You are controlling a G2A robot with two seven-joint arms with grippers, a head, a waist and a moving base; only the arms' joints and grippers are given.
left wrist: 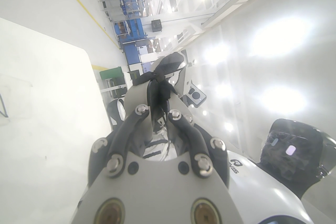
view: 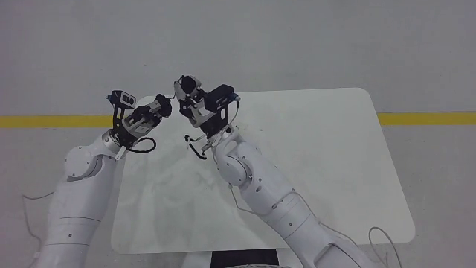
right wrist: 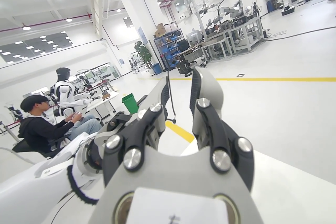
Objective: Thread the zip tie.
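Top view: left gripper (view: 162, 107) and right gripper (view: 186, 89), held close together above the far left corner of the white table (view: 320, 164).

Left wrist view: left gripper (left wrist: 156, 78), fingers pressed together on the thin black zip tie (left wrist: 141, 79) (strap sticks out sideways at the tips).

Right wrist view: right gripper (right wrist: 181, 75), fingers apart; zip tie (right wrist: 170, 99) lies in the gap, along one finger's inner pad.

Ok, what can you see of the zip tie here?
The zip tie is a thin black strip, plastic by the look, slightly curved. It hangs in the air above a corner of the table, running between the fingers of the open right gripper, close along one pad, with a small kinked end toward the wrist. The left gripper looks shut on its other part.
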